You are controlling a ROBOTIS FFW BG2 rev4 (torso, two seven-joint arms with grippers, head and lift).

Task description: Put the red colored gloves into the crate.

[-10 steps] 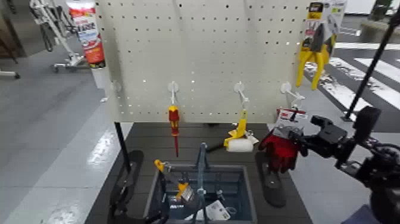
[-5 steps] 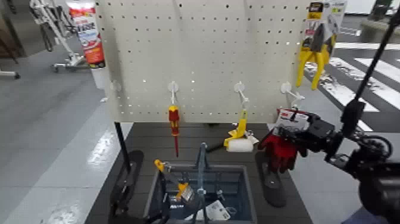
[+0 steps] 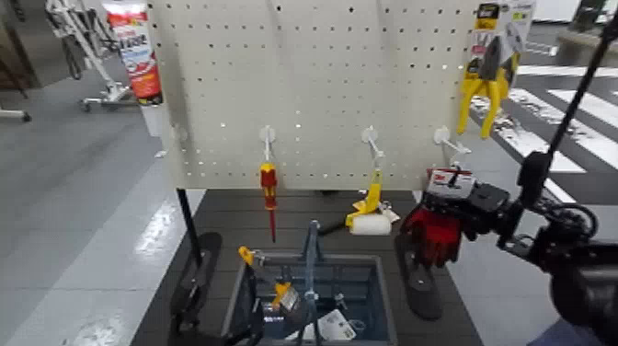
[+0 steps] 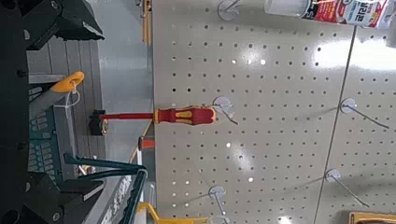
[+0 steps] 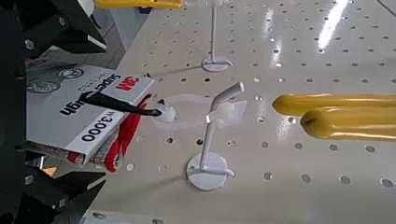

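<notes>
"What's the right gripper (image 5: 91,114) up to?"

"It's at the right side of the board, jaws parted on either side of the red gloves (image 3: 436,236) and their white header card (image 5: 82,101). Can't tell if either finger touches the pack, but I wouldn't call it clamped."

"So the gloves are on the board?"

"Yep, up by the lower right hook (image 5: 207,168), hang tab right at it. Not in the crate (image 3: 387,304). That's lower down, left of the gloves, with an orange-handled tool (image 3: 281,293) and a white packet (image 3: 337,325) inside."

"And the left gripper (image 4: 82,114)?"

"Open and empty, over on the left side by the crate."

"Other stuff?"

"Red-and-yellow screwdriver (image 3: 268,189) hanging to the left, yellow-handled roller (image 3: 371,223) between it and the gloves, yellow-handled pliers (image 3: 484,92) higher up on the right. Pegboard (image 3: 313,92) is behind it all."
</notes>
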